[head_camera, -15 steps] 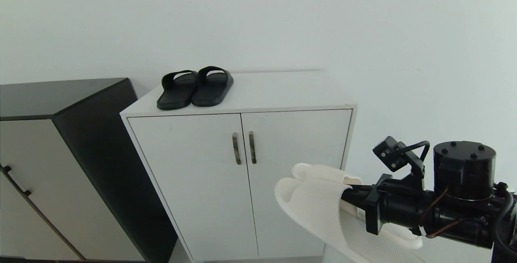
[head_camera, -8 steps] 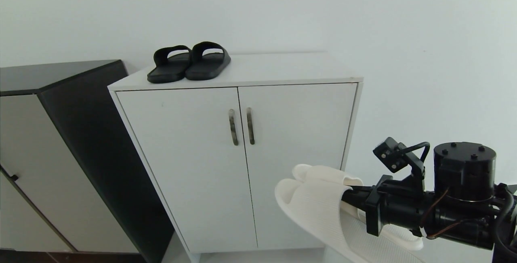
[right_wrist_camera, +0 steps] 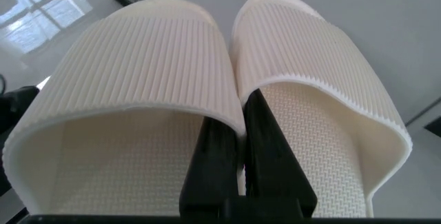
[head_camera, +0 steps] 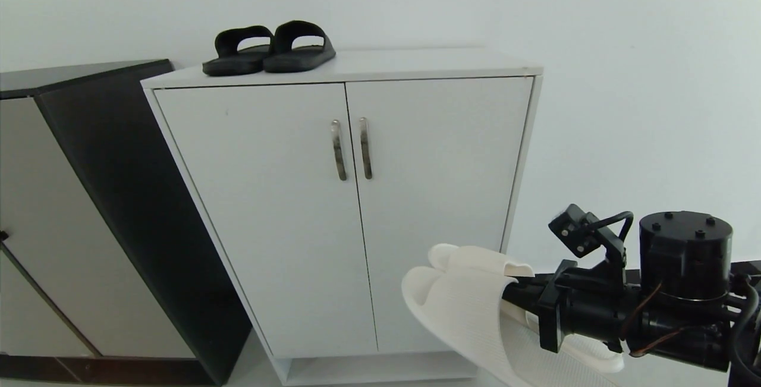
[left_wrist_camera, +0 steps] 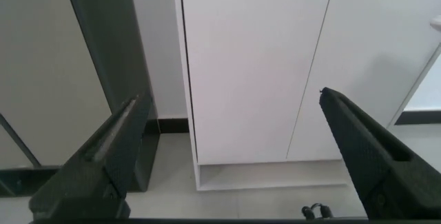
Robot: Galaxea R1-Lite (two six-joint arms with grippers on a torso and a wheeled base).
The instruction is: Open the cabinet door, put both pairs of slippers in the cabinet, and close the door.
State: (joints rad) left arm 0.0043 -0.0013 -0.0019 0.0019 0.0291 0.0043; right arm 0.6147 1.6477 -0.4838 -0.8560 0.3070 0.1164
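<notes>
Camera lowered, right gripper (right_wrist_camera: 240, 131) clamping white slippers (head_camera: 464, 310), left gripper (left_wrist_camera: 231, 98) spread wide, cabinet doors (head_camera: 285, 208) closed, black slippers (head_camera: 270, 51) atop

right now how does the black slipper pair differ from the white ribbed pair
Colour: the black slide slippers are plain; the white ribbed slippers have ridged straps.
Place: the black pair rests on top of the white two-door cabinet; the white pair hangs in front of its shut doors.
Hold: the right gripper is shut on the white pair; nothing touches the black pair.
Both pairs sit side by side.
</notes>
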